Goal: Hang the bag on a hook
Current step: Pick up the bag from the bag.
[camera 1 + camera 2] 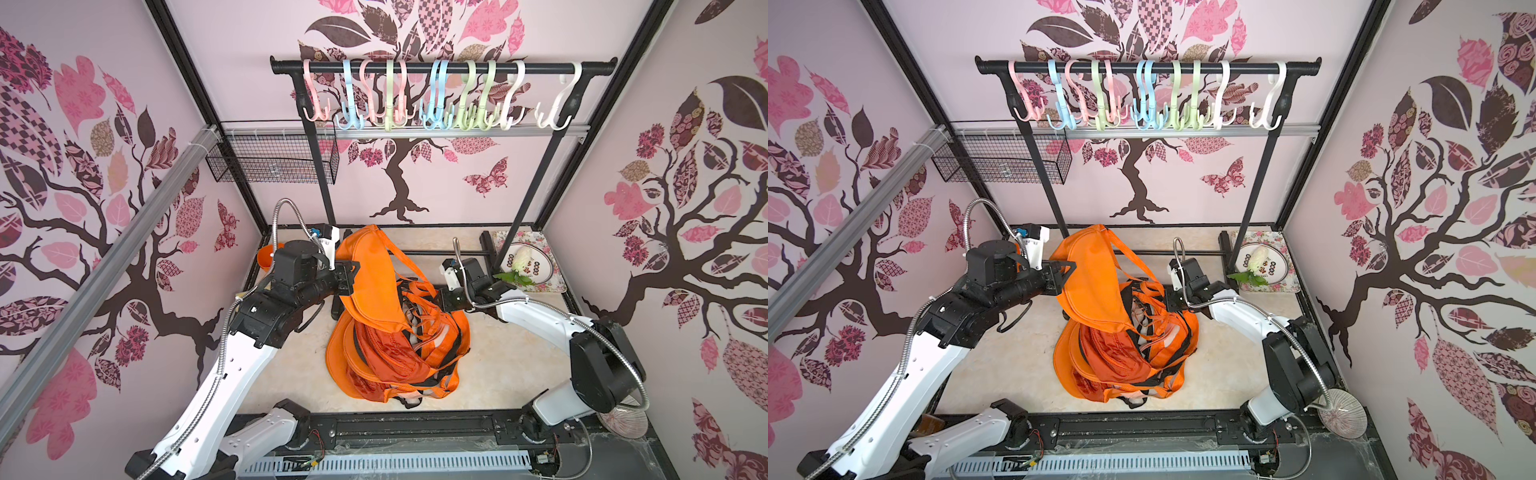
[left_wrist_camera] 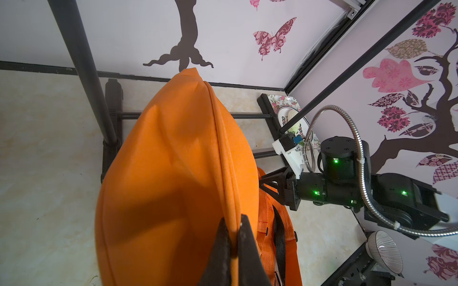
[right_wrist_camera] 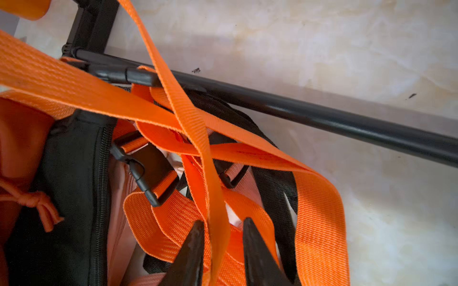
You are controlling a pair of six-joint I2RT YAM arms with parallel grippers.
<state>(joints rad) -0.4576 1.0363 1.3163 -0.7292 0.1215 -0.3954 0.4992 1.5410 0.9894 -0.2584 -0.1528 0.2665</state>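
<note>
Pink-and-brown tree wallpaper [image 1: 685, 174] covered the walls around a pale marbled surface [image 1: 519, 357]. At its far edge stood a black rack [image 1: 440, 66], whose top rail carried a row of pastel hooks [image 1: 347, 91] in pink, blue, green and white. A wire basket [image 1: 270, 162] hung on the back wall above the far left corner.

In both top views the orange bag [image 1: 382, 345] sat heaped in the middle of the surface, just in front of the rack's foot and well below the hooks. Its straps and black trim were tangled on top. One broad padded panel [image 2: 173, 161] of it stood raised toward the far edge. The left claw [image 2: 233, 222] was clamped on the seamed rim of that panel, its fingers pinched tight on the piping in the left wrist view.

The right claw [image 3: 223, 222] reached into the tangle from the side of the right edge. Its jaws stood apart with a narrow strap [image 3: 190, 116] running between them. The gap was wider than the strap, and no grip showed. A black buckle [image 3: 151, 173] lay just beside the strap, and the rack's lower crossbar [image 3: 322, 118] ran behind the straps.

A floral tray [image 1: 552, 286] with a white flower [image 1: 519, 259] lay at the far right corner. A ribbed bowl [image 1: 627, 419] sat at the near right corner, and an orange cup [image 1: 262, 257] near the far left corner.
</note>
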